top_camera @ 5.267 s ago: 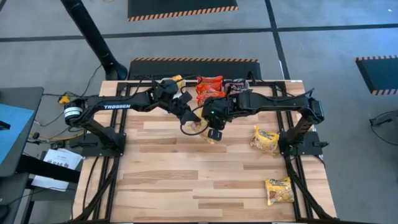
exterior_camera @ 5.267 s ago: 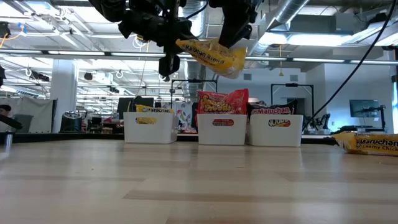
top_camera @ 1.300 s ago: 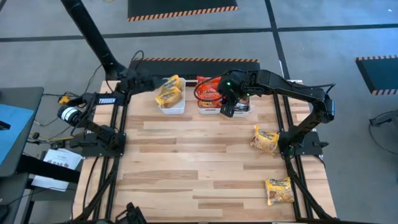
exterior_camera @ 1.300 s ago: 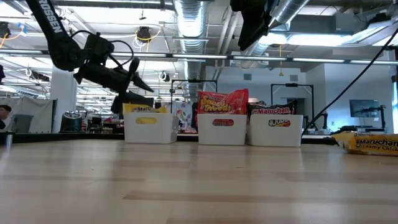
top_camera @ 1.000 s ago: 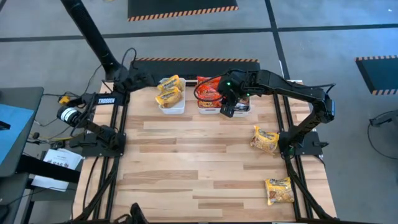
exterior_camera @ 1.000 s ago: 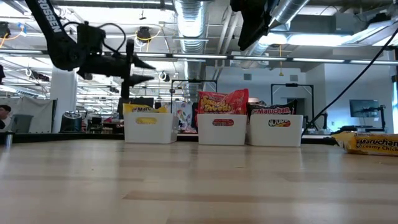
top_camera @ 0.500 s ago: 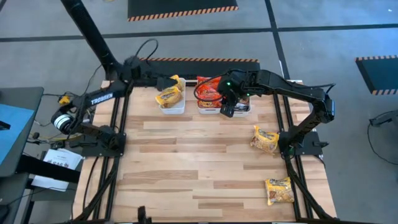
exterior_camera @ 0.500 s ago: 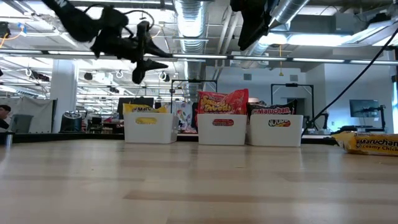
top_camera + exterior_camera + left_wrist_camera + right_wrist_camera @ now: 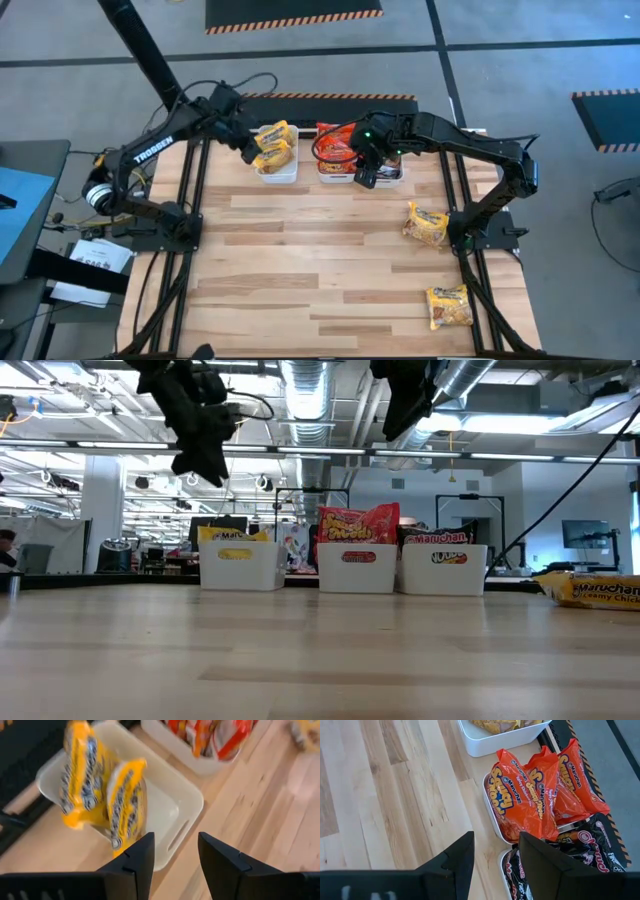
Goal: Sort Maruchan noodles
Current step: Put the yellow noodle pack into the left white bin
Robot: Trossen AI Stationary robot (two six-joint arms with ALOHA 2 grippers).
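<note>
High view shows most Maruchan noodles sorted: yellow packets [image 9: 272, 146] fill the left white bin [image 9: 279, 175], red packets [image 9: 336, 146] the middle bin, dark packets [image 9: 580, 852] the right. We judge two yellow packets [image 9: 427, 224] remain loose on the table [image 9: 300, 270]. Our left gripper [image 9: 175, 852] and right gripper [image 9: 496, 851] hover spread and empty above the bins.

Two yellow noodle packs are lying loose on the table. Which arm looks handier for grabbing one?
Probably the right. Both yellow packs lie on its side; its open, empty hand hovers over the bins, while the left hand, also open, is farther away.
</note>
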